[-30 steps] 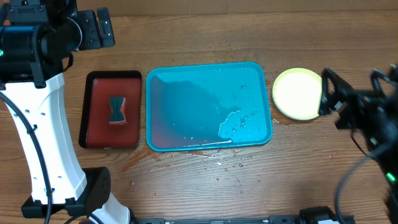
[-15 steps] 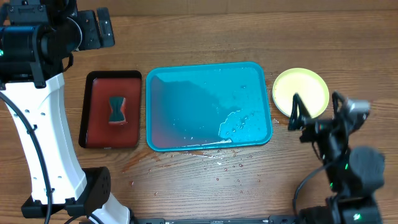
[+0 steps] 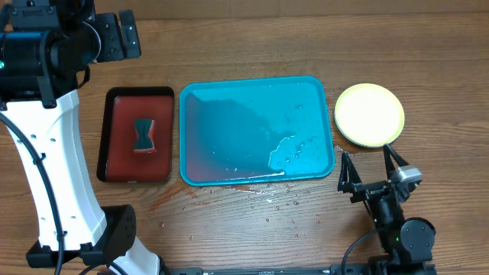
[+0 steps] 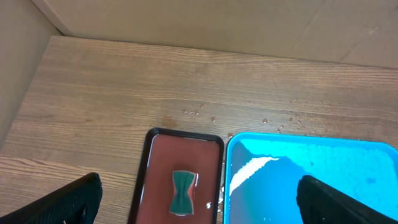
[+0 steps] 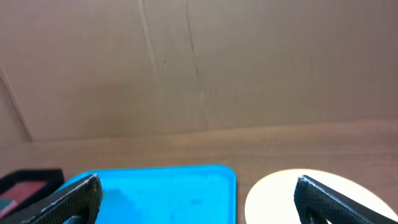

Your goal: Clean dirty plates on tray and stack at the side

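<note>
The blue tray (image 3: 229, 174) lies in the middle of the table, wet, with no plate on it. It also shows in the left wrist view (image 4: 323, 168) and the right wrist view (image 5: 161, 193). A round plate stack with a yellow-green rim (image 3: 369, 114) sits to the right of the tray; it also shows in the right wrist view (image 5: 280, 199). My right gripper (image 3: 372, 169) is open and empty, low near the front edge, just in front of the plate. My left gripper (image 3: 118, 34) is open and empty, raised at the back left.
A dark red, black-rimmed tray (image 3: 122, 156) with a green sponge (image 3: 144, 134) sits left of the blue tray. Water drops (image 3: 267, 200) lie on the wood in front of the blue tray. A cardboard wall stands behind the table.
My right arm has come down almost straight in front of the plate, gripper open and empty. The left arm has not moved.
</note>
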Motion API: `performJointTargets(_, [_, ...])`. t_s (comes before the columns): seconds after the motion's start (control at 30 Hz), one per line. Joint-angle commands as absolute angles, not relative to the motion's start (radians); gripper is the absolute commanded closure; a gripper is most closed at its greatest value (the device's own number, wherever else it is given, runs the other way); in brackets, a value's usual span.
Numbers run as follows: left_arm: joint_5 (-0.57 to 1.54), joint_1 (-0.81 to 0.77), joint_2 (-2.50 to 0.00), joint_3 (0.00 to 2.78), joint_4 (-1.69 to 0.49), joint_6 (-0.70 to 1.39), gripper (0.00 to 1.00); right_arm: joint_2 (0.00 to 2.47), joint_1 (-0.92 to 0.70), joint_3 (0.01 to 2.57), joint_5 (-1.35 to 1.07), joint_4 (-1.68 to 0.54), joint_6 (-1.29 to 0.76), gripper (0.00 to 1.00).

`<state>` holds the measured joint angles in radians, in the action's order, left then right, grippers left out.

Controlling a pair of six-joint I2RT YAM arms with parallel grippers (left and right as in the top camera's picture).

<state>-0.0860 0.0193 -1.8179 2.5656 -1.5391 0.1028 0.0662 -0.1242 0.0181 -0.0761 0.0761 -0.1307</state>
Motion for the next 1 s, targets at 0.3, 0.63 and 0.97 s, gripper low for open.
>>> performJointTargets(0.3, [-0.085,0.019,-1.825,2.568,-1.540,0.116,0.00,0.002,-0.125,0.008,-0.113,-0.076,-0.130,0.00])
performJointTargets(0.63, [-0.085,0.019,-1.825,2.568,-1.540,0.116,0.00,0.003,-0.125,0.008,-0.113,-0.075,-0.130,0.00])
performJointTargets(0.97, [-0.085,0.019,-1.825,2.568,-1.541,0.116,0.00,0.003,-0.125,0.008,-0.113,-0.075,-0.130,0.00])
